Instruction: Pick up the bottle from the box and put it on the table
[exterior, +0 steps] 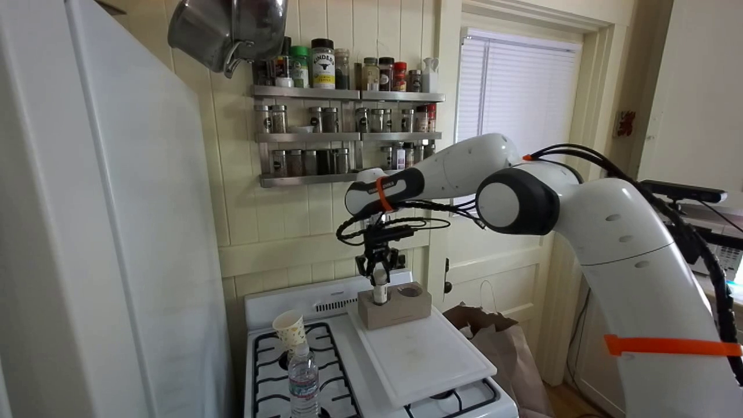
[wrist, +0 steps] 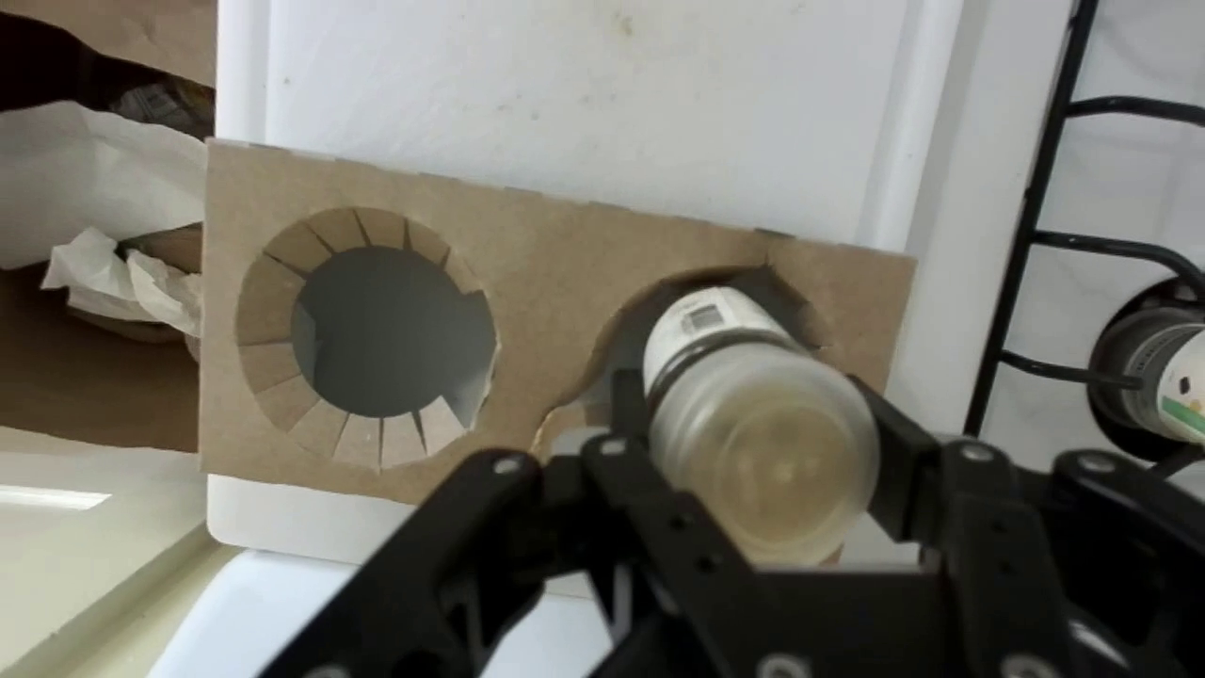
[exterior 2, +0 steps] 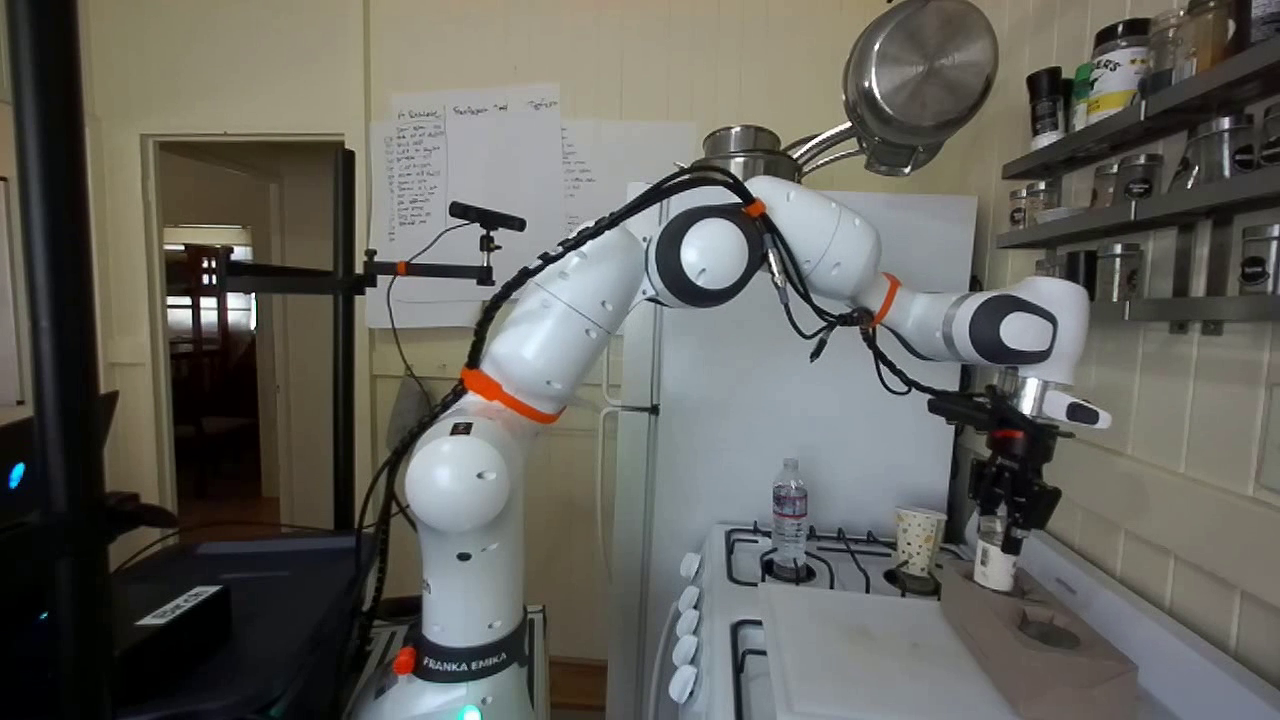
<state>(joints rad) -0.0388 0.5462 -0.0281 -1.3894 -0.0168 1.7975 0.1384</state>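
The bottle, small and whitish with a pale cap, shows in both exterior views [exterior: 380,294] [exterior 2: 994,567] and in the wrist view [wrist: 767,461]. It stands slightly tilted at one round hole of the tan cardboard box [exterior: 397,314] [exterior 2: 1080,672] [wrist: 537,245]. Its lower end is at the hole; how deep it sits I cannot tell. My gripper [exterior: 375,277] [exterior 2: 1003,530] [wrist: 753,419] points down over the box, its fingers against both sides of the bottle's upper part, shut on it. The box rests on the white cutting board [exterior: 426,357] [exterior 2: 870,640] [wrist: 584,85].
The box's other round hole [wrist: 386,330] holds nothing. A clear plastic bottle [exterior: 303,383] [exterior 2: 789,520] and a dotted paper cup [exterior: 290,331] [exterior 2: 917,540] stand on the stove burners. A paper bag [exterior: 511,354] stands beside the stove. Spice shelves [exterior: 313,137] hang on the wall behind.
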